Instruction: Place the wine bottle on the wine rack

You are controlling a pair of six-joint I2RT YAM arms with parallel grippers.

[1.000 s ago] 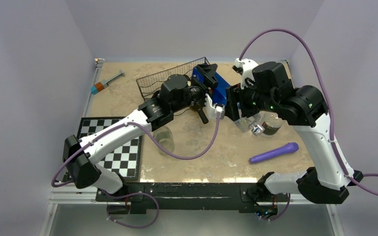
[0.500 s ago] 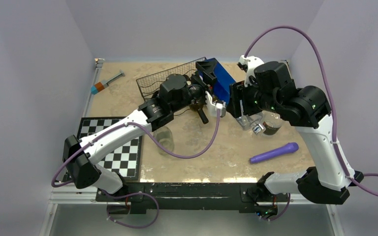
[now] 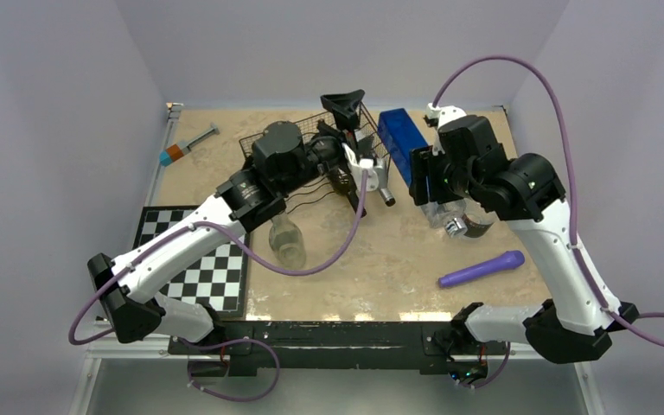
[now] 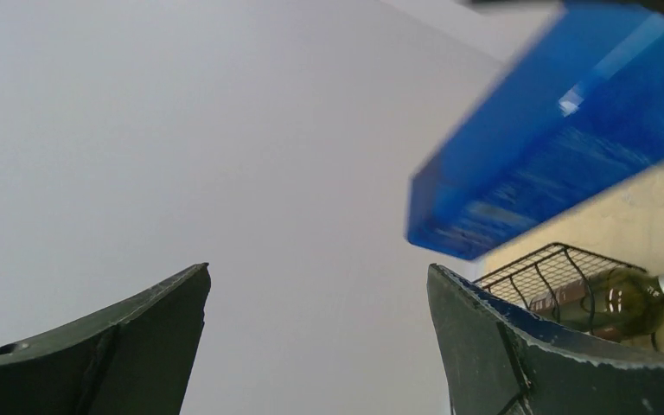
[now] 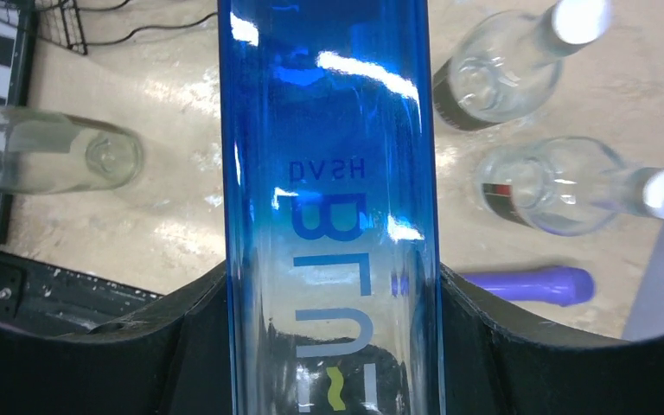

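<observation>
The left pincer (image 4: 316,281) has come off the blue bottle (image 3: 400,137) and swung up and to the left. The right pincer (image 3: 418,175) has drawn the blue bottle a little to the right.

The left pincer now hangs above the rack (image 3: 307,138) with its jaws spread as wide as they go and nothing between them, apart from the blue bottle. The right pincer is closed partway on the blue bottle, one finger (image 5: 173,337) pressed to each flat side, and holds it alone. The blue bottle is in the air, just to the right of the rack and not on it, its free end pointing toward the back wall.

The rack stands at the back middle of the counter. A green bottle (image 4: 609,304) lies in it, its silver-capped neck poking out on the side toward the right arm. A clear bottle (image 3: 286,241) lies on the counter near the checkerboard (image 3: 192,270).
</observation>
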